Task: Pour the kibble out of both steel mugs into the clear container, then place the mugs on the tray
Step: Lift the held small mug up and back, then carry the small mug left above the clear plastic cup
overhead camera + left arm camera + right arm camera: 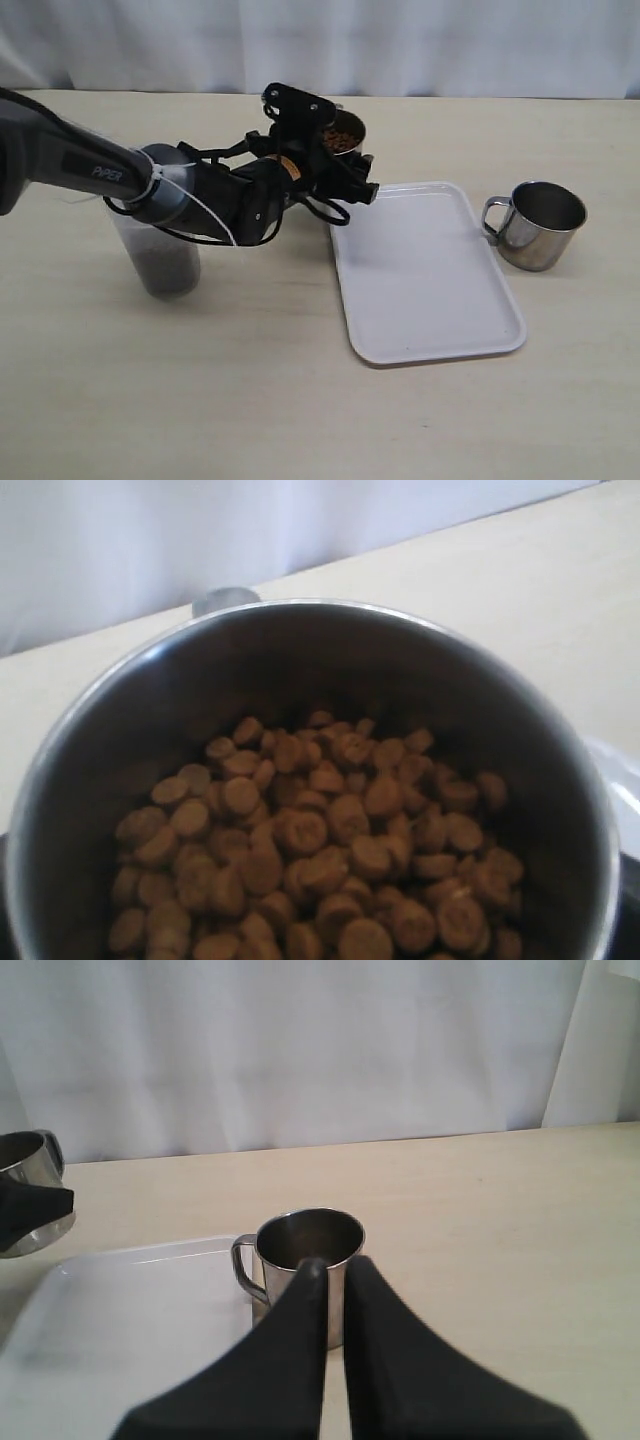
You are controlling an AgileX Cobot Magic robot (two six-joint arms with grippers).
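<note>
Tan table (pixel 250 380): kibble mug (pixel 330 670) gripped in L claw (pixel 330 150).

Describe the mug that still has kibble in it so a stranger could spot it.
Find the white tray on the table. Just beyond its far left corner is a steel mug, with the left hand at it. Unlike the other mug, right of the tray and empty, this one holds brown kibble.
</note>
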